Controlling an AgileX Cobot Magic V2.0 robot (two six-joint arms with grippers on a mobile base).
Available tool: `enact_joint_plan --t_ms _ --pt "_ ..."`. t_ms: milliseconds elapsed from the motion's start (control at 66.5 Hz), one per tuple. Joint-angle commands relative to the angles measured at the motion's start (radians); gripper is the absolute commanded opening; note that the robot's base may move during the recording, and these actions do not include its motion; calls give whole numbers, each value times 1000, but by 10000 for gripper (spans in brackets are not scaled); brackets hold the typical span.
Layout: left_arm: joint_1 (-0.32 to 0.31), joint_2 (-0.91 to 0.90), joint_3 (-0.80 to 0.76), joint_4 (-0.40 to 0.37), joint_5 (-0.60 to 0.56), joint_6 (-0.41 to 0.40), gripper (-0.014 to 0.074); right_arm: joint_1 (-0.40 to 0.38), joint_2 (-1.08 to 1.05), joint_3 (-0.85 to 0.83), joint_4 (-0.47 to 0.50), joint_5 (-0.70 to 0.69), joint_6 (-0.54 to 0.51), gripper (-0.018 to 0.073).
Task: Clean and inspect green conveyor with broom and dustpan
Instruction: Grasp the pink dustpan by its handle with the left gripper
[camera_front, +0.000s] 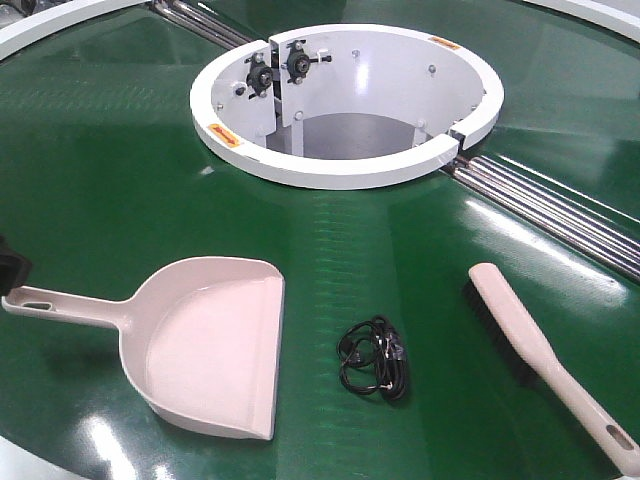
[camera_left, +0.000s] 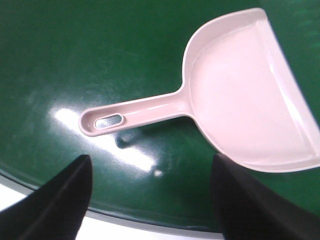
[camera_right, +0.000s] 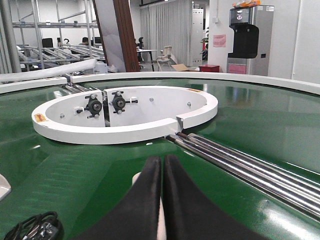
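Note:
The pale dustpan (camera_front: 205, 345) lies flat on the green conveyor (camera_front: 110, 180) at the front left, its handle pointing left. In the left wrist view my left gripper (camera_left: 151, 160) is open just short of the dustpan's slotted handle (camera_left: 125, 116), with only belt between the fingers. In the front view only a black bit of the left gripper (camera_front: 10, 265) shows at the left edge. The broom (camera_front: 530, 345) lies at the front right, bristles to the left, handle toward the near corner. My right gripper (camera_right: 161, 160) is shut low over the belt. The broom's beige tip (camera_right: 136, 176) shows just behind its fingers.
A tangled black cable (camera_front: 375, 358) lies between dustpan and broom. The white ring housing (camera_front: 330, 178) sits mid-belt with steel rollers (camera_front: 560, 210) running off to the right. The belt's white front rim (camera_left: 30, 200) is well below the left gripper.

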Motion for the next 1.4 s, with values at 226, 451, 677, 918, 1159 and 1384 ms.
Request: enact_joint_plan --t_ms 226,451,677,918,1159,1384 --pt "-2 161 -97 -14 -69 356 555 -5 -11 22 0 -73 -7 -9" --pt "-55 225 -96 -31 -90 772 562 -5 -11 22 0 -73 -7 -9" --pt "-88 254 -96 -48 -156 979 562 -5 -11 22 0 -73 -7 -9" --pt "-92 342 -96 -42 -103 1034 563 -5 -11 22 0 -73 -7 -9" --pt "-92 424 -96 -28 -86 1045 563 -5 -11 22 0 -73 -7 -9" --pt "-92 481 -96 51 -79 1056 563 -5 -11 22 0 -73 -7 -9"
